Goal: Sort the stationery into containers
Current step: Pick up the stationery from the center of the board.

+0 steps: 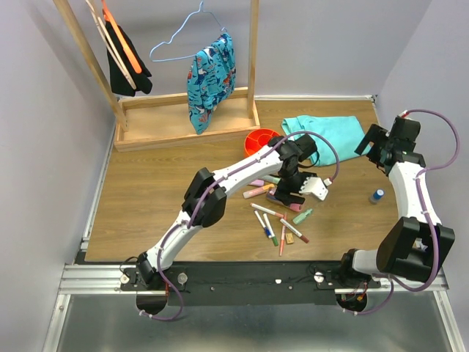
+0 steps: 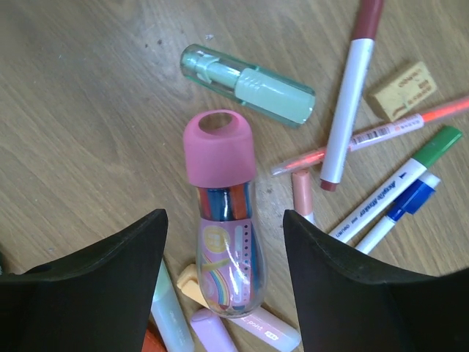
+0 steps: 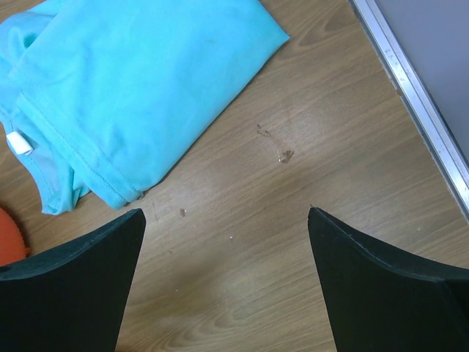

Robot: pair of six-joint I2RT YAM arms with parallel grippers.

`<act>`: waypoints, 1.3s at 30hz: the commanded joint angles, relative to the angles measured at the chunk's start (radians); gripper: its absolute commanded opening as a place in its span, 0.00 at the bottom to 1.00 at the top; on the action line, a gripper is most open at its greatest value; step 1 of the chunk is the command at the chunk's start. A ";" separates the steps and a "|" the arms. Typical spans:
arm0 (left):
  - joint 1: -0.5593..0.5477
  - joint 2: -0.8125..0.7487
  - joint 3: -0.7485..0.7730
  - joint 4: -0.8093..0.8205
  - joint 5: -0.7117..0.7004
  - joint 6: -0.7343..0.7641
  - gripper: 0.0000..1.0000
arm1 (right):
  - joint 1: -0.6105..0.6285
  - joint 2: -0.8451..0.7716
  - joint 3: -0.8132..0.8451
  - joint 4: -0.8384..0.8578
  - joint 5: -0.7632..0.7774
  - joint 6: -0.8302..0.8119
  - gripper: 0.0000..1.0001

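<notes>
My left gripper (image 2: 223, 217) is open and hangs low over the stationery pile, its jaws on either side of a clear pink-capped bottle (image 2: 218, 150) that lies on the table between them, untouched. A mint green highlighter (image 2: 249, 84), a tan eraser (image 2: 403, 89) and several thin white pens (image 2: 346, 110) lie beyond it. From above, the left gripper (image 1: 291, 192) is over the pile, with pens (image 1: 267, 227) in front of it. The orange-red bowl (image 1: 256, 138) stands behind it. My right gripper (image 3: 226, 213) is open and empty over bare wood.
A teal cloth (image 1: 333, 130) lies at the back right, also in the right wrist view (image 3: 139, 81). A small blue-capped bottle (image 1: 377, 196) stands at the right. A wooden rack (image 1: 183, 121) with hanging clothes fills the back left. The table's metal edge (image 3: 418, 95) runs along the right.
</notes>
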 commanded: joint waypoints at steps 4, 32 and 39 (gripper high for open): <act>0.001 0.044 0.002 0.072 -0.040 -0.104 0.73 | -0.002 0.002 -0.014 0.002 -0.021 -0.004 1.00; 0.002 0.119 -0.091 0.218 -0.049 -0.220 0.66 | -0.002 0.018 -0.052 0.019 -0.021 -0.027 1.00; 0.007 0.102 -0.165 0.288 -0.069 -0.271 0.56 | -0.002 0.022 -0.066 0.030 -0.021 -0.030 1.00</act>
